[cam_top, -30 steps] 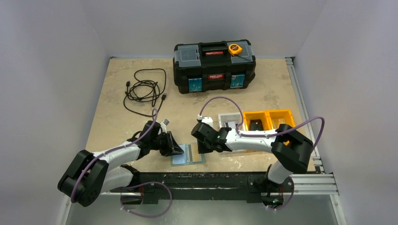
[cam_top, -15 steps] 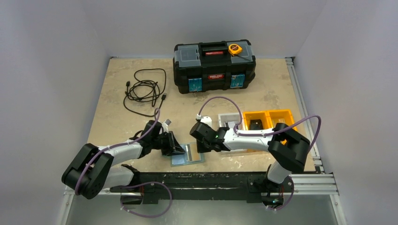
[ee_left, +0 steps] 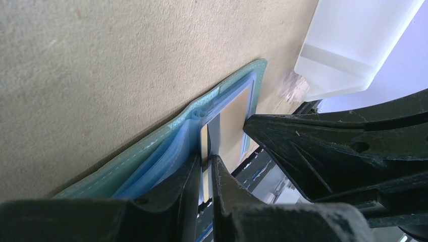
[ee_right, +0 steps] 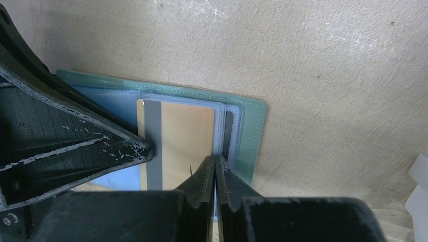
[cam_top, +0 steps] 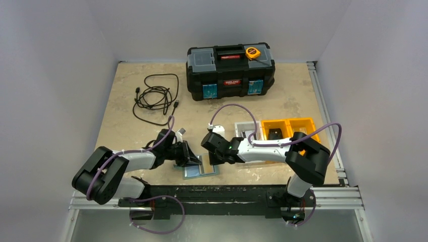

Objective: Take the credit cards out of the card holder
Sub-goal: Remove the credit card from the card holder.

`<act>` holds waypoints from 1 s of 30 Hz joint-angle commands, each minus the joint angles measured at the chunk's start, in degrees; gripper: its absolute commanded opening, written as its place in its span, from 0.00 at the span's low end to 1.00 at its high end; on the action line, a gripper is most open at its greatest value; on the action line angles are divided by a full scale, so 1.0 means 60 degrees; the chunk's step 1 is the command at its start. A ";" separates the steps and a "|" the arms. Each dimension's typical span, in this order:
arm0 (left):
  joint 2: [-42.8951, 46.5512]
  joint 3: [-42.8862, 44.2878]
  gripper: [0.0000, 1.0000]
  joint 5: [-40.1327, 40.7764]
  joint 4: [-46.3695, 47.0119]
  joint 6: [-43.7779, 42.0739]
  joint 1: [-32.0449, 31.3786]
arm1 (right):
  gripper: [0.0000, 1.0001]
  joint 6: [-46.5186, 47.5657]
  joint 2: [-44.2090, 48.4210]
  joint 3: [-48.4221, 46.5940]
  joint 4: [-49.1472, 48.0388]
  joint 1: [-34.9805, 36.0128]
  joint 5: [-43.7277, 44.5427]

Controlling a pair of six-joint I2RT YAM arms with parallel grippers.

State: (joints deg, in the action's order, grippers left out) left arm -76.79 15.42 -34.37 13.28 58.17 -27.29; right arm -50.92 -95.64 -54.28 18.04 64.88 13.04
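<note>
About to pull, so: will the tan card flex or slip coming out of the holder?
The tan card lies flat and thin, so probably stiff with slight flex. Its smooth face may slip in a pinch. The card holder looks soft and light, likely to drag unless pinned.

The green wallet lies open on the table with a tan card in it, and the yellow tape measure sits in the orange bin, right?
No. The top external view shows the tape measure on the lid of the toolbox, not in the orange bin. The rest holds: the card holder lies open with a tan card in it.
</note>
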 commanded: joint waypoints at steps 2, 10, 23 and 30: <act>-0.0012 -0.0095 0.08 -0.0030 0.0743 0.0258 -0.0097 | 0.00 0.0007 -0.0342 -0.0020 0.0301 0.0143 0.0086; 0.0874 -0.0040 0.00 0.0213 -0.0333 -0.0035 -0.0085 | 0.00 -0.0264 -0.0290 0.0238 0.0550 0.0101 0.0183; 0.1211 -0.0038 0.00 0.0277 -0.1132 -0.0477 0.0049 | 0.00 -0.0481 -0.0190 0.0966 0.0247 -0.0148 0.0113; 0.1363 -0.0052 0.07 0.0256 -0.1292 -0.0586 0.0110 | 0.00 -0.0436 -0.0229 0.1005 0.0150 -0.0222 0.0046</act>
State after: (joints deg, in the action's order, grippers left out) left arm -70.30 15.09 -32.23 6.37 56.84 -27.05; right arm -54.00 -94.67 -51.22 13.34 64.05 12.29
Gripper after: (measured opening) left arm 0.038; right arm 0.003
